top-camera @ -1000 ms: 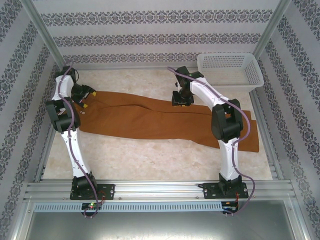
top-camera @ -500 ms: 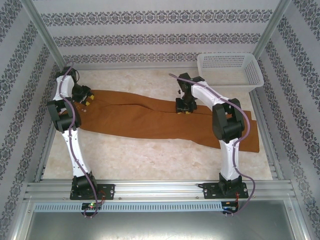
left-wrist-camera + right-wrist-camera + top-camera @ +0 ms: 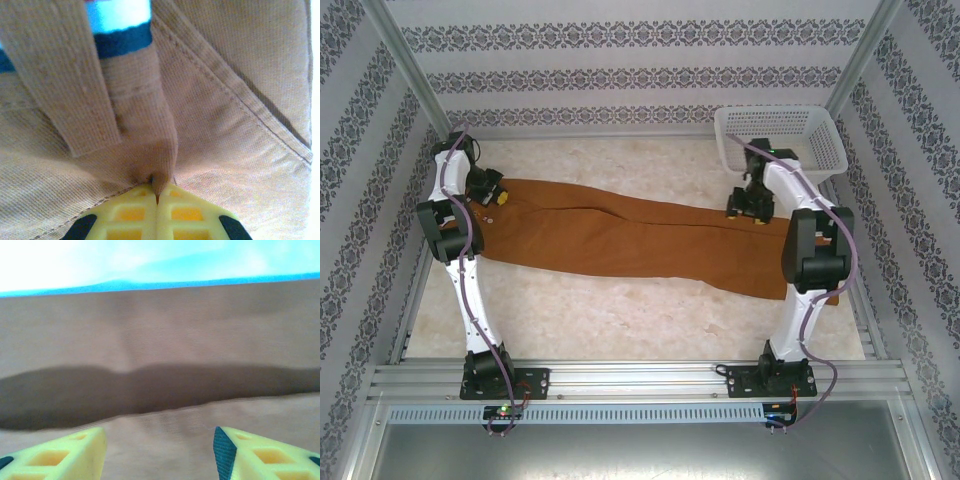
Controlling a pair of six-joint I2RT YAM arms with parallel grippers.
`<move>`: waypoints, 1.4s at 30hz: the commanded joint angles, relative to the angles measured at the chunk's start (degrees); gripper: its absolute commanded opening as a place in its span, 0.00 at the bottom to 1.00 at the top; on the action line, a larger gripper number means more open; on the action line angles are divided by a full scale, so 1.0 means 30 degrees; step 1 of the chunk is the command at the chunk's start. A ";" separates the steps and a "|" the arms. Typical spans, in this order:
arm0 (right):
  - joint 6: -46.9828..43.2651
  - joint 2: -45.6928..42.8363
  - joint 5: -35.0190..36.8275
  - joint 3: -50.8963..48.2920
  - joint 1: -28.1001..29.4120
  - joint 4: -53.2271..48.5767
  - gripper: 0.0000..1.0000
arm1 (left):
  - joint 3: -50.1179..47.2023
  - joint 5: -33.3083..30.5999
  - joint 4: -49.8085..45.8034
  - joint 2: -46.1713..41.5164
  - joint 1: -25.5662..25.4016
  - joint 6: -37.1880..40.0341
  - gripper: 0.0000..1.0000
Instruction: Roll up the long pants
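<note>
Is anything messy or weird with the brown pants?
Not really. The long pants lie flat, slanting a bit across the table. One small pucker sits where the left gripper pinches the cloth.

Pale marbled table, long pants spread flat, white basket at far right

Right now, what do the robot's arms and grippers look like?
The left arm and right arm are white tubes with chunky black joints, and a purple cable runs along each. The left gripper and right gripper have yellow fingers with little square holes and black patches.
</note>
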 commanded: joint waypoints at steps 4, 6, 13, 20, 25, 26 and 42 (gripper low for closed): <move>-0.0256 0.0102 0.1313 0.0221 -0.1868 -0.1496 0.63 | 0.0528 -0.0067 -0.0267 0.0133 -0.0191 0.0228 0.00; -0.0110 0.0181 0.1498 0.0133 -0.2357 -0.1595 0.64 | 0.0515 -0.0009 -0.0239 -0.0043 -0.0125 0.0225 0.00; -0.0070 0.0715 0.1911 -0.0610 -0.3039 -0.1425 0.64 | 0.0540 0.0300 -0.0092 -0.0236 -0.0007 0.0167 0.00; 0.0044 0.1851 0.1853 -0.0369 -0.3373 -0.1343 0.64 | 0.0497 0.0526 -0.0007 -0.0126 0.0007 0.0137 0.00; 0.0297 0.2721 0.1889 0.0246 -0.3406 -0.1776 0.64 | 0.0482 0.0521 0.0031 -0.0119 0.0037 0.0158 0.00; 0.0305 0.2912 0.1831 0.0406 -0.3407 -0.1914 0.64 | 0.0467 0.0537 0.0055 -0.0119 0.0052 0.0171 0.00; 0.1387 0.2343 0.2244 -0.0299 -0.3431 -0.0743 0.69 | 0.0492 0.0717 0.0296 -0.0177 0.0080 -0.0028 0.00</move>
